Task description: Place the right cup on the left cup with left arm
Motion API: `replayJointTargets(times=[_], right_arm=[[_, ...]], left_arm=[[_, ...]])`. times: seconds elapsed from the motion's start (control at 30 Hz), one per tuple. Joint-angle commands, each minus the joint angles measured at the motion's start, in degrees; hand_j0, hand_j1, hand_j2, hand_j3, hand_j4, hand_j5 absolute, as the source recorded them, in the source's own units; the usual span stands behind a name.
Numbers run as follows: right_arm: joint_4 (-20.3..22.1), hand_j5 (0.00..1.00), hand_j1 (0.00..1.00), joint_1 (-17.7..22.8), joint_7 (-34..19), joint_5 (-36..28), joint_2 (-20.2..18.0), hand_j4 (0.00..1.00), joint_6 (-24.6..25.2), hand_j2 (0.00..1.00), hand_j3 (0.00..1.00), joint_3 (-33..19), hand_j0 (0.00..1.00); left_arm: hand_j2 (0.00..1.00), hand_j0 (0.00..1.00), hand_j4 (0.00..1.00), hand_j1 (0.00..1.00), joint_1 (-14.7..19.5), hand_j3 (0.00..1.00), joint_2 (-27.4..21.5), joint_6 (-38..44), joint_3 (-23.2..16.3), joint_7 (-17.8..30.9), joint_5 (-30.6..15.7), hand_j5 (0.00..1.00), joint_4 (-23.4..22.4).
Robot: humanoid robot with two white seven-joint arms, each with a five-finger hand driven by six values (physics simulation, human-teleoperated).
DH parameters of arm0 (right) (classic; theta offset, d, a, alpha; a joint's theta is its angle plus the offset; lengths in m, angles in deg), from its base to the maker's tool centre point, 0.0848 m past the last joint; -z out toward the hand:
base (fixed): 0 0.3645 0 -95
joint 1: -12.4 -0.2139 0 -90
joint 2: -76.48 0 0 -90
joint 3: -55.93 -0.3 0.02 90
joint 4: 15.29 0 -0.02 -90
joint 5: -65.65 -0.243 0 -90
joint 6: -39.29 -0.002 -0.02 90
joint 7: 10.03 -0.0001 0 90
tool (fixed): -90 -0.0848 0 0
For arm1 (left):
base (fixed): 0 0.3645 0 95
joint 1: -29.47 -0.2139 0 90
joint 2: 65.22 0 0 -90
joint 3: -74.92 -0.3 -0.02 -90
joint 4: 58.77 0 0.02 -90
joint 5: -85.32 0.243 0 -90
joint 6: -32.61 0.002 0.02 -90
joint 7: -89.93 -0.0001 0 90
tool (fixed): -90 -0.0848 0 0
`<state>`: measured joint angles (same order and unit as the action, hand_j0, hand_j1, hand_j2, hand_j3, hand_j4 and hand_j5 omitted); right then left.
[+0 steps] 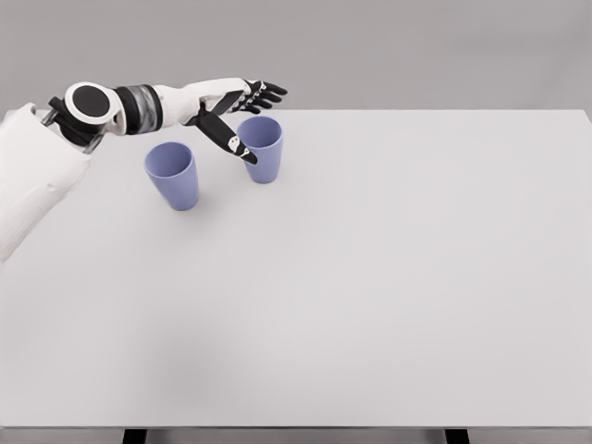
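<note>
We note the left hand (236, 111) open, fingers spread beside the right cup (262, 148), holding nothing. Both it and the left cup (172, 175) stand upright, apart, on the bench (370, 277).

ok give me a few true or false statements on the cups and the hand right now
1. Two blue-purple plastic cups, the left cup and the right cup, stand upright on the white table. True.
2. The right cup is already stacked on the left cup. False: they stand apart, side by side.
3. The left hand is at the right cup with fingers spread. True.
4. The left hand has lifted the right cup off the table. False: the cup stands on the table.
5. The right arm reaches across the table. False: it is out of view.
</note>
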<state>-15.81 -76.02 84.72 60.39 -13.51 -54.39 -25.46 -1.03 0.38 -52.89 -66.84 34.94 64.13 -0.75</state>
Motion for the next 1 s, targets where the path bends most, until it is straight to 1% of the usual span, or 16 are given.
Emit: replayJointTargets(times=[0.0, 0.13, 0.27, 0.97], right_arm=[[-0.01, 1.00, 1.00, 0.00, 0.00, -0.01, -0.01, 1.00, 0.00, 1.00, 1.00, 0.00, 1.00], [-0.01, 1.00, 1.00, 0.00, 0.00, -0.01, -0.01, 1.00, 0.00, 1.00, 1.00, 0.00, 1.00], [-0.01, 1.00, 1.00, 0.00, 0.00, -0.01, -0.01, 1.00, 0.00, 1.00, 1.00, 0.00, 1.00], [-0.01, 1.00, 1.00, 0.00, 0.00, -0.01, -0.01, 1.00, 0.00, 1.00, 1.00, 0.00, 1.00]], left_arm=[[1.00, 1.00, 1.00, 1.00, 0.00, 1.00, 0.58, -0.02, 0.16, -0.01, 0.19, 1.00, -1.16], [1.00, 1.00, 1.00, 1.00, -0.09, 1.00, 0.93, -0.02, 0.34, -0.01, 0.28, 1.00, -1.24], [1.00, 1.00, 1.00, 1.00, -0.09, 1.00, 1.29, -0.02, 0.42, -0.01, 0.28, 1.00, -2.56], [1.00, 1.00, 1.00, 1.00, -0.09, 1.00, 1.02, -0.02, 1.04, -0.01, 0.10, 1.00, -1.77]])
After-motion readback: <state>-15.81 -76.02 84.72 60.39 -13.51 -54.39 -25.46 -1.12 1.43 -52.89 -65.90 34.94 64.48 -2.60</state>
